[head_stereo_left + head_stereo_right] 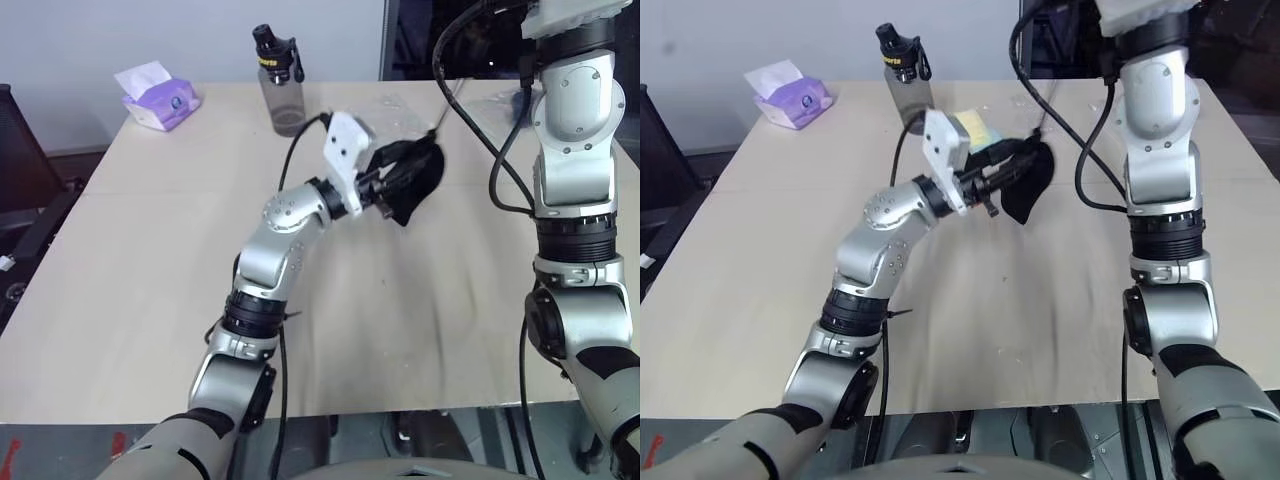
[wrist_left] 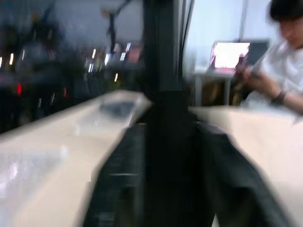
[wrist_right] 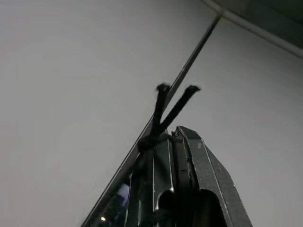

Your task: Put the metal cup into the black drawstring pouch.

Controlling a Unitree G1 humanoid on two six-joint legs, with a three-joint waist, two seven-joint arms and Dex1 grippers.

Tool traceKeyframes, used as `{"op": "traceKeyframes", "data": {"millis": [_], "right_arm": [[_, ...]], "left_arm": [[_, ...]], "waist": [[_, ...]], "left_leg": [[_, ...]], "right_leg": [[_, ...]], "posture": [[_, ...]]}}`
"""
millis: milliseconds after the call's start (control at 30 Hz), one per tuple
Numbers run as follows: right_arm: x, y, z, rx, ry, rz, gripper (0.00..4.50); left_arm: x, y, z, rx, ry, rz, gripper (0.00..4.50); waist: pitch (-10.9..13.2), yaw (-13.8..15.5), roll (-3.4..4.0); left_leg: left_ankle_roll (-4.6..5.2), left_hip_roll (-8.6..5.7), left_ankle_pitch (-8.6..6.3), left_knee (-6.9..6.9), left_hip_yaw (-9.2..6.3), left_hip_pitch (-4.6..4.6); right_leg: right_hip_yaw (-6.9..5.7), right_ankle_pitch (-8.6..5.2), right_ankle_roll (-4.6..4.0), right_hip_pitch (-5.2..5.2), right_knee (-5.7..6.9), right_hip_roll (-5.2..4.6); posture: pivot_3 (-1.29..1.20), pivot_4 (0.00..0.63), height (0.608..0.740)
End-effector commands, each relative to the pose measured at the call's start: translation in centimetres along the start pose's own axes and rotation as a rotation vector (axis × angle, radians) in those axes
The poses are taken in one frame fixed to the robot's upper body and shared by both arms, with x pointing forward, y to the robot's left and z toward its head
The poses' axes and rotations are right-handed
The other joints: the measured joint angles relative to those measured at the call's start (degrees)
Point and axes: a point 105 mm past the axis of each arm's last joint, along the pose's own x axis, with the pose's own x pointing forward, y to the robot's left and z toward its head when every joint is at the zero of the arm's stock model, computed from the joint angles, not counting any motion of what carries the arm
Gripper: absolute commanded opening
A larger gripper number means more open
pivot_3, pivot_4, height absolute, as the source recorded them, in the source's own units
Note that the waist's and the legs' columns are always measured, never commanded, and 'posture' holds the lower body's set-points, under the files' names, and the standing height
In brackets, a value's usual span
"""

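The black drawstring pouch (image 1: 415,183) hangs above the counter (image 1: 150,250) at the tips of the left gripper (image 1: 392,180), its long axis roughly upright and its bottom end pointing down. Those fingers are fairly narrow, a little open. The right gripper (image 3: 173,137), raised high, is clamped on the pouch's thin cord (image 3: 176,106), whose two ends poke out past its tips.

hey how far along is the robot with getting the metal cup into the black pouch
The cup itself can't be seen, so whether it is inside can't be confirmed. In hand: the black drawstring pouch hangs bunched above the table, off its surface; the right gripper is shut on the pouch's cord, which runs up from the pouch, and the left gripper is at the pouch. Left: cinching shut and setting down, probably.
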Motion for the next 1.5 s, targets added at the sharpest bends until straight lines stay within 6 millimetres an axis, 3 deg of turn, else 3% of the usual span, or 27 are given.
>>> {"op": "traceKeyframes", "data": {"millis": [33, 200, 333, 433, 600, 633, 733, 800, 867, 1133, 1233, 1500], "right_arm": [[0.5, 0.9, 1.1, 0.057, -0.030, 0.062, 0.00], [-0.9, 4.1, -0.1, 0.176, 0.060, 0.218, 0.00], [-3.5, 6.2, -1.7, 0.195, 0.182, 0.386, 0.00], [-6.8, 7.4, -3.3, 0.258, 0.312, 0.511, 0.92], [-13.1, 8.8, -3.4, 0.529, 0.438, 0.694, 3.33], [-14.5, 8.8, -3.4, 0.565, 0.462, 0.738, 3.64], [-19.5, 8.5, -4.0, 0.686, 0.588, 0.862, 3.64], [-22.2, 7.2, -4.6, 0.730, 0.613, 0.856, 3.64], [-26.0, 5.9, -6.2, 0.789, 0.745, 0.921, 3.64], [-34.5, 2.8, -8.5, 0.982, 0.993, 0.954, 3.64], [-36.3, 2.3, -8.7, 0.967, 0.986, 1.000, 3.64], [-36.7, 0.5, -9.4, 0.949, 0.886, 0.949, 3.64]], "left_arm": [[-0.1, -0.3, 1.0, 0.010, -0.035, -0.013, 2.81], [-1.3, -0.8, 0.2, -0.003, -0.008, -0.031, 2.81], [-4.2, 0.5, -1.6, 0.013, 0.084, 0.025, 2.81], [-7.2, 1.0, -3.3, 0.024, 0.174, 0.050, 2.84], [-12.0, 0.4, -5.1, 0.018, 0.280, 0.074, 2.84], [-12.8, -0.2, -5.5, 0.016, 0.303, 0.065, 2.84], [-15.0, -1.8, -7.0, 0.011, 0.384, 0.044, 2.84], [-16.5, -1.9, -7.8, -0.007, 0.415, 0.088, 2.84], [-18.0, -1.3, -8.5, -0.010, 0.437, 0.169, 2.84], [-20.2, -0.6, -8.8, 0.043, 0.431, 0.336, 2.84], [-20.2, -0.7, -8.8, 0.043, 0.415, 0.361, 2.84], [-20.4, -1.7, -8.8, -0.036, 0.408, 0.335, 2.84]], "waist": [[0.00, 0.03, 0.00], [0.00, -0.19, 0.00], [0.00, -0.26, 0.00], [-0.01, -0.36, -0.01], [0.02, -0.49, 0.03], [0.02, -0.45, 0.03], [0.01, 0.03, 0.03], [0.02, 0.38, 0.03], [0.02, 0.51, 0.03], [-0.01, 0.45, 0.00], [-0.01, 0.51, 0.03], [-0.03, 0.46, -0.01]], "left_leg": [[0.00, 0.00, 0.00, 0.00, -0.01, -0.01], [0.00, 0.01, 0.00, 0.00, 0.01, -0.02], [0.00, 0.02, 0.00, -0.02, -0.04, -0.02], [0.00, 0.03, 0.00, -0.05, -0.07, -0.02], [0.00, 0.20, -0.01, -0.11, -0.20, -0.01], [0.00, 0.21, -0.01, -0.12, -0.22, -0.01], [0.01, 0.20, -0.02, -0.11, -0.22, 0.00], [0.01, 0.19, -0.02, -0.10, -0.22, 0.04], [0.01, 0.19, -0.02, -0.07, -0.15, 0.04], [0.02, 0.39, -0.02, 0.04, 0.20, 0.23], [0.01, 0.39, -0.02, 0.03, 0.24, 0.18], [0.01, 0.39, -0.02, 0.07, 0.35, 0.22]], "right_leg": [[-0.01, 0.00, 0.00, 0.00, 0.00, 0.00], [0.01, 0.00, 0.00, 0.00, -0.01, -0.02], [-0.02, 0.00, 0.00, 0.01, -0.01, -0.02], [-0.04, 0.00, 0.00, 0.00, -0.02, -0.03], [-0.09, -0.01, -0.02, -0.01, -0.03, -0.08], [-0.09, -0.01, -0.02, -0.01, -0.04, -0.08], [-0.08, -0.02, -0.01, 0.08, -0.14, -0.16], [-0.03, -0.03, -0.03, 0.15, -0.25, -0.19], [-0.06, -0.15, -0.21, 0.19, -0.30, -0.18], [-0.05, -0.20, -0.17, 0.26, -0.23, -0.06], [-0.05, -0.08, -0.36, 0.24, -0.24, -0.05], [0.02, -0.10, -0.29, 0.27, -0.25, -0.04]], "posture": [[0.00, 0.150, 0.740], [0.00, 0.150, 0.740], [0.00, 0.150, 0.740], [0.00, 0.150, 0.740], [0.00, 0.150, 0.740], [0.00, 0.150, 0.740], [0.00, 0.150, 0.740], [0.00, 0.150, 0.740], [0.00, 0.150, 0.740], [0.00, 0.150, 0.740], [0.00, 0.150, 0.740], [0.00, 0.150, 0.740]]}}
